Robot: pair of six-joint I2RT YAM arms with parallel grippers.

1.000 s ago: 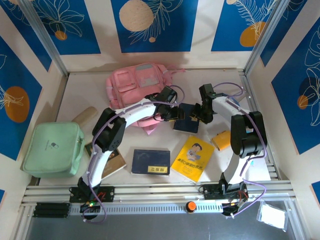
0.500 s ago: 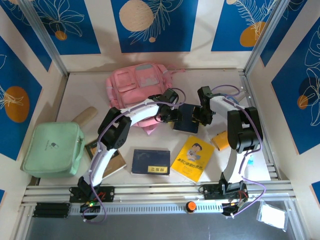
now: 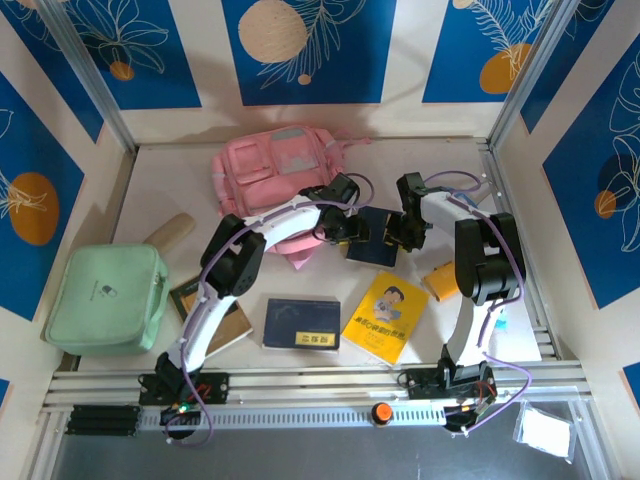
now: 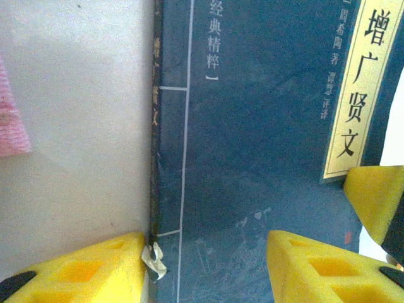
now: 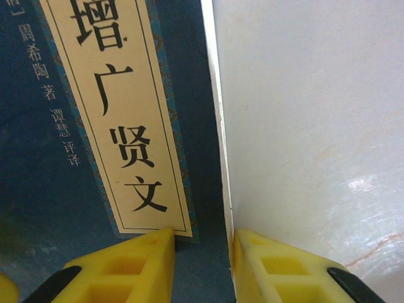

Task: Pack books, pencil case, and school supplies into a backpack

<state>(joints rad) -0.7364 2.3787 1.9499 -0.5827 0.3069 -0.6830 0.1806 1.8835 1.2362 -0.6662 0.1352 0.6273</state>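
Where yellow foam fingers [image 4: 95,268] straddle its edge, navy book [image 4: 252,158] (pale oblong label [image 4: 353,95])

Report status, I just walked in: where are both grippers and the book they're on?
Left gripper open, astride spine edge of navy book. Right gripper jaws narrow over opposite edge, grip unconfirmed. Book on table beside pink backpack, not packed. No obstruction seen.
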